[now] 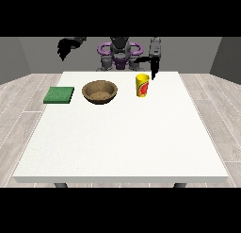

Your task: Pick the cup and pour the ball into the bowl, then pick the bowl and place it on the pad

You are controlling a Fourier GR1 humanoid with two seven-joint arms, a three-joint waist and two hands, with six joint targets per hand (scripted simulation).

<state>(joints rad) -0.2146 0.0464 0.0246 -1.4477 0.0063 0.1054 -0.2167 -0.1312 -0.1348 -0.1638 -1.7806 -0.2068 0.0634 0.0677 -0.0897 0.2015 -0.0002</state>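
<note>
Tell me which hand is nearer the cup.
Left: the hand at the view's right hangs just beside the cup; the hand at the view's left is raised far beyond the bowl.

We are seeing the pad lying at the table's left edge, the bowl sitting beside it, and the cup standing right of the bowl, all toward the far edge.

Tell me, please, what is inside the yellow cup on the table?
Nothing inside the yellow cup can be seen: the view meets it from the side, so its wall hides the inside. No ball shows. The wooden bowl beside it shows only its own brown inside.
</note>
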